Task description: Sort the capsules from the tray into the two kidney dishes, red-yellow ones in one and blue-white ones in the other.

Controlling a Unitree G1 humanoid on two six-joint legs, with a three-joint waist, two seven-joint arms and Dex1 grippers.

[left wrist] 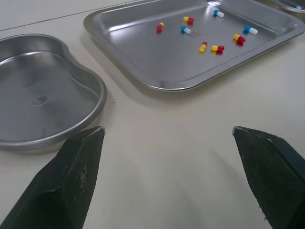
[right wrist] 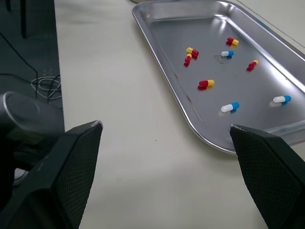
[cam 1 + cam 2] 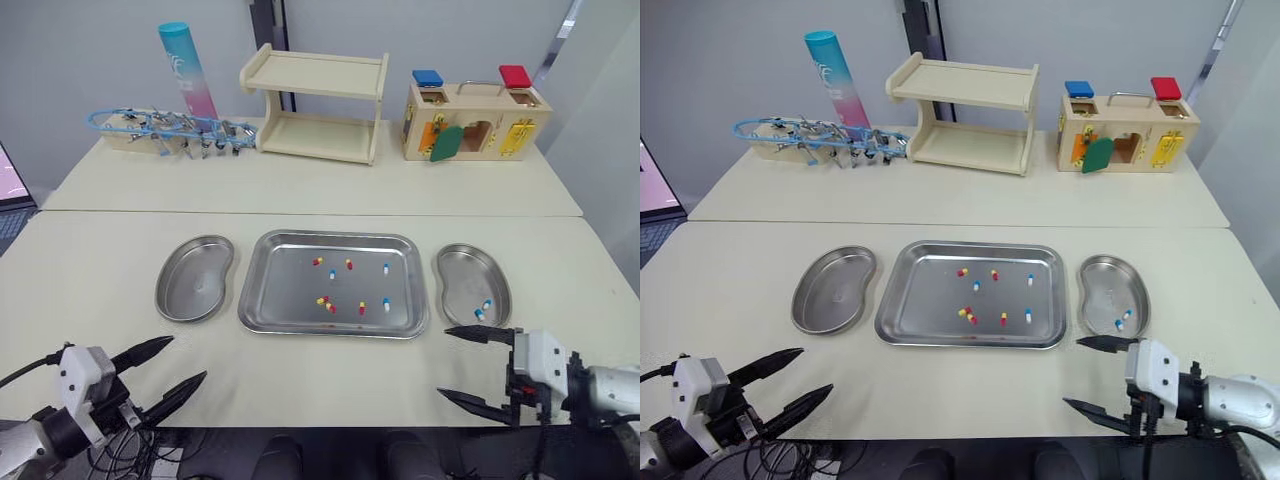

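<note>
A steel tray (image 3: 290, 292) lies mid-table holding several loose capsules, some red-yellow (image 3: 324, 301) and some blue-white (image 3: 386, 268). The left kidney dish (image 3: 195, 280) is empty. Two blue-white capsules (image 3: 483, 308) lie in the right kidney dish (image 3: 462, 270). My left gripper (image 3: 188, 358) hovers open near the table's front edge, in front of the left dish, nothing between its fingers. My right gripper (image 3: 443, 362) is open too, just in front of the right dish. The left wrist view shows the left dish (image 1: 38, 90) and tray (image 1: 143, 52) ahead of the open fingers (image 1: 78, 176).
At the back stand a wooden shelf (image 3: 318, 103), a wooden lock box (image 3: 475, 120), a pink-blue tube (image 3: 187, 70) and a rack of blue-handled tools (image 3: 170, 130). A seam (image 3: 300, 212) joins two tables. Cables lie on the floor (image 2: 43, 86) past the front edge.
</note>
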